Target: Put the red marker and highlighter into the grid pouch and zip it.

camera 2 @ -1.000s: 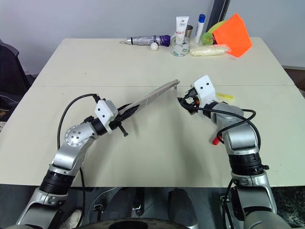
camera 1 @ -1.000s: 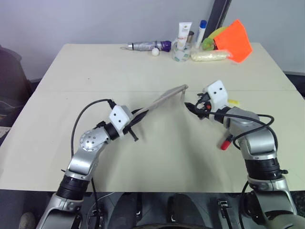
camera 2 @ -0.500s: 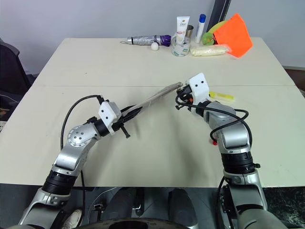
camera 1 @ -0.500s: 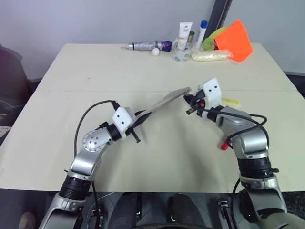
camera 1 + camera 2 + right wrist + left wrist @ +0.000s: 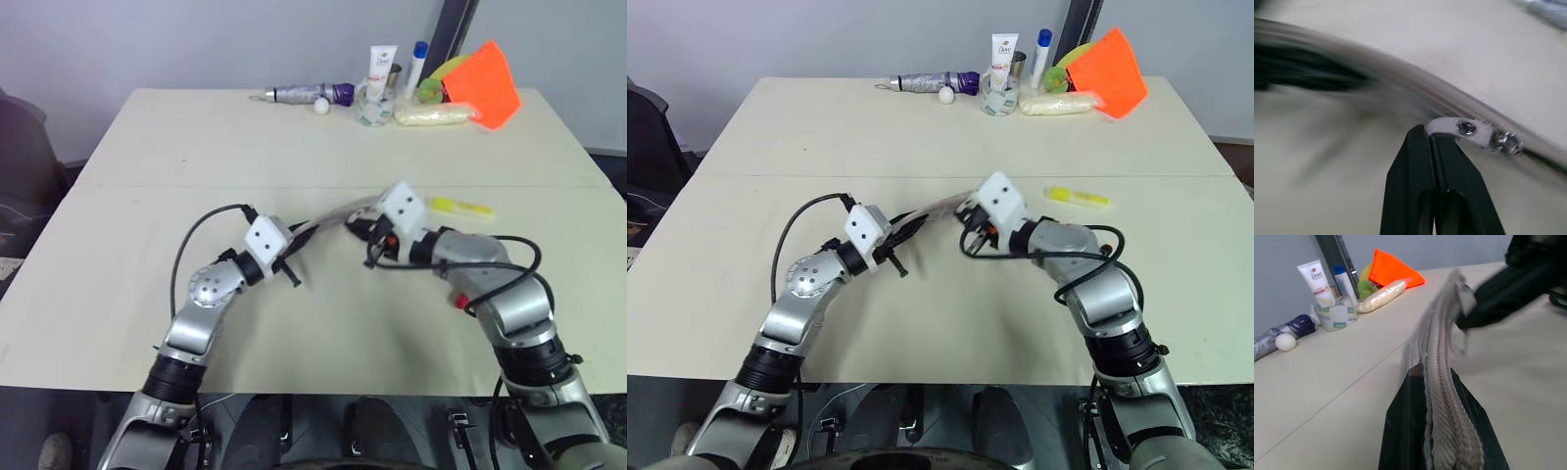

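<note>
Above the table (image 5: pixel 147 147), both arms angle inward, clamping the grid pouch (image 5: pixel 1442 382)

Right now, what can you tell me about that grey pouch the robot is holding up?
The grid pouch is flat grey woven-looking fabric, seen edge-on and held above the table. The left gripper is shut on one end; the right gripper pinches the small white zipper pull along its upper edge. Its grid pattern cannot be made out here.
</note>
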Robot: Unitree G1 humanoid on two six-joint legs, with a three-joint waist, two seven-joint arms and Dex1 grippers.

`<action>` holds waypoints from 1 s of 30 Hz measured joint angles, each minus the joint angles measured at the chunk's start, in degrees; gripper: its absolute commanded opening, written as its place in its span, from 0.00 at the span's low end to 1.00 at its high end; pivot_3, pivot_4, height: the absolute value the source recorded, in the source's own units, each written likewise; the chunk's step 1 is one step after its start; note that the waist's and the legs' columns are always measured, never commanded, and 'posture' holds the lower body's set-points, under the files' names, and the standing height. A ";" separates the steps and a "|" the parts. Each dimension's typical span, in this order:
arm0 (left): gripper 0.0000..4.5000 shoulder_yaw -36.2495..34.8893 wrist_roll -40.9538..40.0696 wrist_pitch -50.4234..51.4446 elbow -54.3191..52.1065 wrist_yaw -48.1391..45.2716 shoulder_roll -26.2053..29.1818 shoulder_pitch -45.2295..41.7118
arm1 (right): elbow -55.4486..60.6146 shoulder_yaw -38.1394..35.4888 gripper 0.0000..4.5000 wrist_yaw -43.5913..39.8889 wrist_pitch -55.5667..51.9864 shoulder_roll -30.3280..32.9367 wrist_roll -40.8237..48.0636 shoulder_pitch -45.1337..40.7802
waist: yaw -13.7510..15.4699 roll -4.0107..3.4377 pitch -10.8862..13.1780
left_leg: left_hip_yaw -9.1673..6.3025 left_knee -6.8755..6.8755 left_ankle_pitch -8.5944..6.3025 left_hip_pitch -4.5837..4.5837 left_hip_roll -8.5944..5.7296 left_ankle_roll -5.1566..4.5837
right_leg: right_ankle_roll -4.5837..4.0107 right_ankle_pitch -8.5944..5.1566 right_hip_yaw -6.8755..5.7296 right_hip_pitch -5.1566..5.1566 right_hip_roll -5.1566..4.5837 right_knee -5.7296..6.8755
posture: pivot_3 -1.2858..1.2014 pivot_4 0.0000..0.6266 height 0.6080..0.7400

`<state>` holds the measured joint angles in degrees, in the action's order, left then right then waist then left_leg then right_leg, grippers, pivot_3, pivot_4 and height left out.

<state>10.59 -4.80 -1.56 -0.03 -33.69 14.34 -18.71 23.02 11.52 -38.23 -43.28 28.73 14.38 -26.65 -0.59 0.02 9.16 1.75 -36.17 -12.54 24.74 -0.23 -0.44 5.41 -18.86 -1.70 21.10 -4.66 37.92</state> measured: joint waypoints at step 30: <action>0.00 1.59 5.44 -6.83 14.12 5.11 -7.42 -8.15 | 5.48 -8.92 0.61 -2.15 -10.29 6.85 3.42 2.56 | 0.93 0.29 0.17 | -0.01 -0.02 -0.02 0.10 -0.01 -0.02 | 0.00 0.00 -0.03 0.01 -0.05 -0.11 | 0.52 0.24 1.00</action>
<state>12.18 0.64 -8.39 14.10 -28.58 6.92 -26.86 28.50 2.60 -40.38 -53.57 35.58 17.80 -24.09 0.35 0.31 9.34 1.73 -36.19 -12.56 24.84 -0.24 -0.46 5.41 -18.85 -1.73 21.11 -4.72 37.81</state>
